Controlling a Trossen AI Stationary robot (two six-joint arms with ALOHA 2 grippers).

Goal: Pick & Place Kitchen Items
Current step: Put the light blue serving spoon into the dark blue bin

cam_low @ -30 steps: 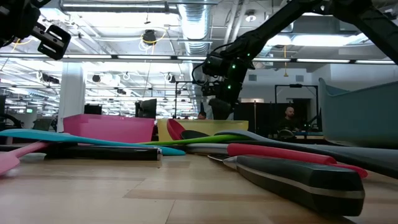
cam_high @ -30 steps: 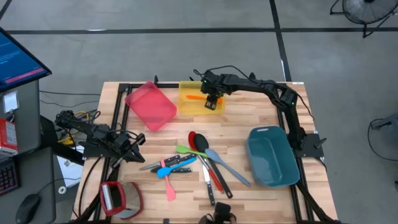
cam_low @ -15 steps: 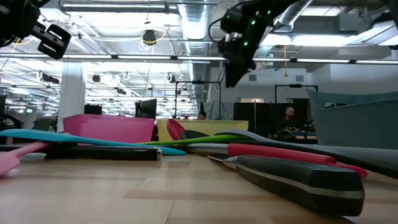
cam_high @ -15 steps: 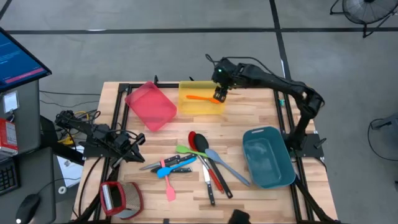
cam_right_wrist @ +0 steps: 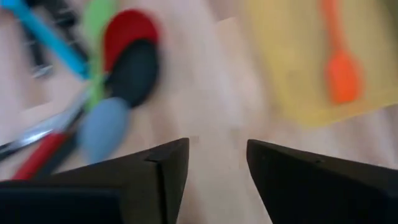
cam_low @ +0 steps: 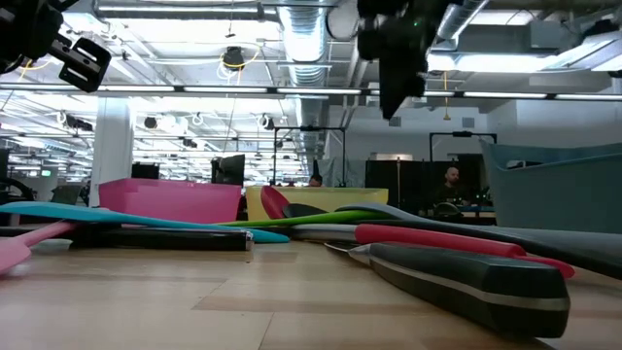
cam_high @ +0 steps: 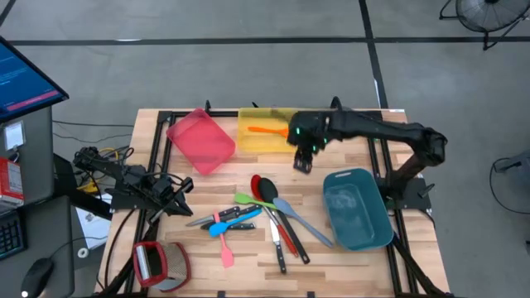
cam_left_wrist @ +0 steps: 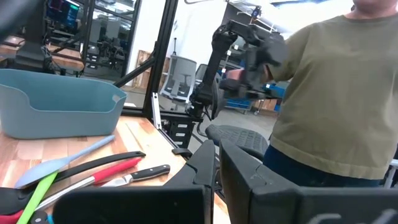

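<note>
Nearby, yellow bin (cam_high: 267, 131) holding orange spatula (cam_high: 267, 129) flanks right tool (cam_high: 303, 157).

Right pincer (cam_high: 302, 162) hangs empty, fingers apart; left pincer (cam_high: 184, 201) closed.

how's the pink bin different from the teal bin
The pink bin sits at the table's back left, turned at an angle; the teal bin sits at the right edge, nearly square to it. The pink one looks shallower and see-through, the teal one deeper and opaque. Both are rectangular plastic bins with nothing visible inside.
</note>
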